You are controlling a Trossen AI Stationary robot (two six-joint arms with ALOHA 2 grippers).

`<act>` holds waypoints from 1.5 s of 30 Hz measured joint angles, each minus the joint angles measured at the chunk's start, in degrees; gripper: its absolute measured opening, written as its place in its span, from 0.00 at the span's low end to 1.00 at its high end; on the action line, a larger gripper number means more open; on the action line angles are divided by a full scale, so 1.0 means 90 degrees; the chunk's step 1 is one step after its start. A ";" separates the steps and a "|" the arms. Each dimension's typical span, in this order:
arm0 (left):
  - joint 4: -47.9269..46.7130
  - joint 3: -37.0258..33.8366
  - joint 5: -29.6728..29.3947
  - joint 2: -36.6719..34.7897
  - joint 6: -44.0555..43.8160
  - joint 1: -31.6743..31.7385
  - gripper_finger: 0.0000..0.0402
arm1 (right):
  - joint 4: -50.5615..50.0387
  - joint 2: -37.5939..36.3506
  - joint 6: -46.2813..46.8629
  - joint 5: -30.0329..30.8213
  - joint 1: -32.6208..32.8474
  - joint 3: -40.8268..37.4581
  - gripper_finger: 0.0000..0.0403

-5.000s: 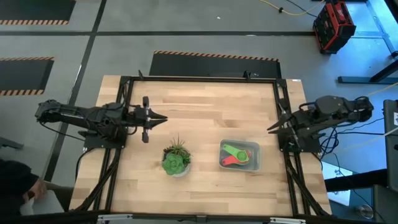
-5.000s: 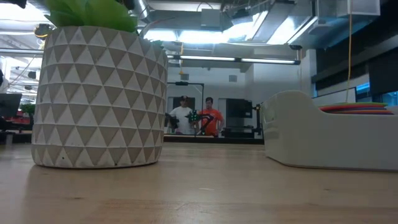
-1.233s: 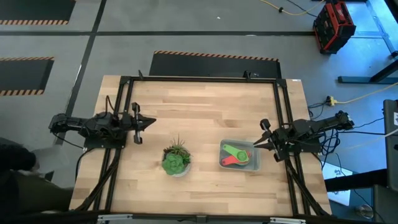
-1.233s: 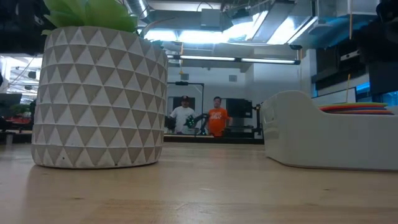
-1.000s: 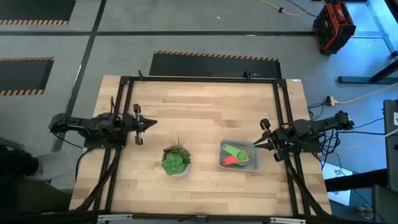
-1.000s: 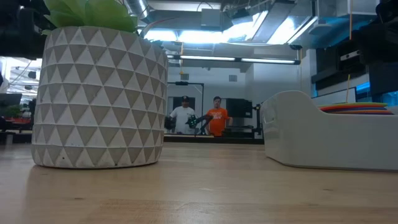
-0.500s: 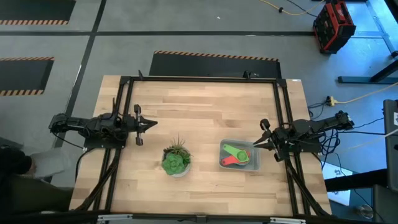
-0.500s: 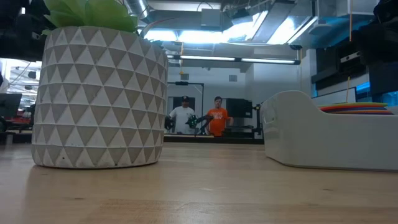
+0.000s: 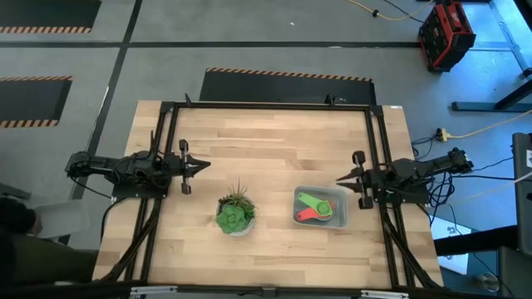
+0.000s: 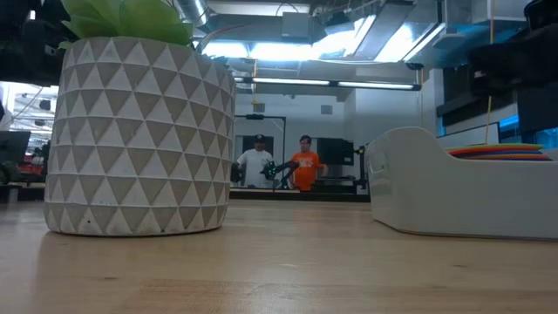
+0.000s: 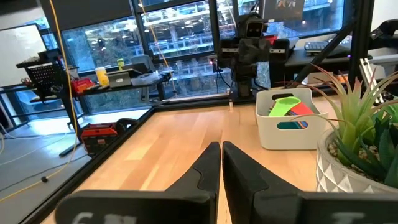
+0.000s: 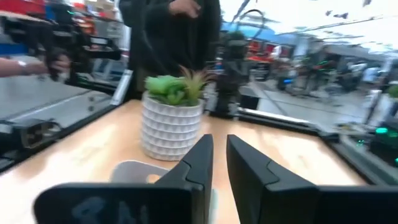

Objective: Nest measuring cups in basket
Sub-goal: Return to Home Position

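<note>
The greyish basket (image 9: 320, 207) stands on the table's right half with the measuring cups (image 9: 314, 206) lying inside it; green, red and orange show from above. In the left wrist view the basket (image 11: 292, 124) shows green, red and teal cups (image 11: 287, 107). In the low view only the cups' rims (image 10: 501, 151) top the basket's wall (image 10: 453, 187). My left gripper (image 9: 204, 164) is shut, at the table's left side, pointing right. My right gripper (image 9: 339, 179) is slightly open and hovers just past the basket's far right corner, touching nothing.
A green spiky plant in a white patterned pot (image 9: 235, 214) stands left of the basket, near the table's middle, and fills the left of the low view (image 10: 139, 135). The wood between the two arms lies bare. Two people (image 10: 279, 163) stand far behind the table.
My right gripper has come down, a little closer to the basket's right side, and turned slightly about its own axis. It stays slightly open. The basket, cups and plant have not moved.
</note>
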 joint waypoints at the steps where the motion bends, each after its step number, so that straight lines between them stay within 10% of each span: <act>1: -0.0001 0.0000 0.0000 0.0000 0.0000 0.0000 0.03 | 0.0014 0.0000 -0.0062 0.0125 0.0001 0.0000 0.13; 27: -0.0001 0.0000 -0.0032 0.0000 0.0056 0.0000 0.03 | 0.0111 0.0015 -0.0319 0.1118 -0.1188 0.0000 0.13; 45: -0.0001 0.0000 -0.0029 0.0000 -0.0339 0.0000 0.03 | -0.0209 0.0029 0.0681 -0.1181 -0.1566 0.0000 0.13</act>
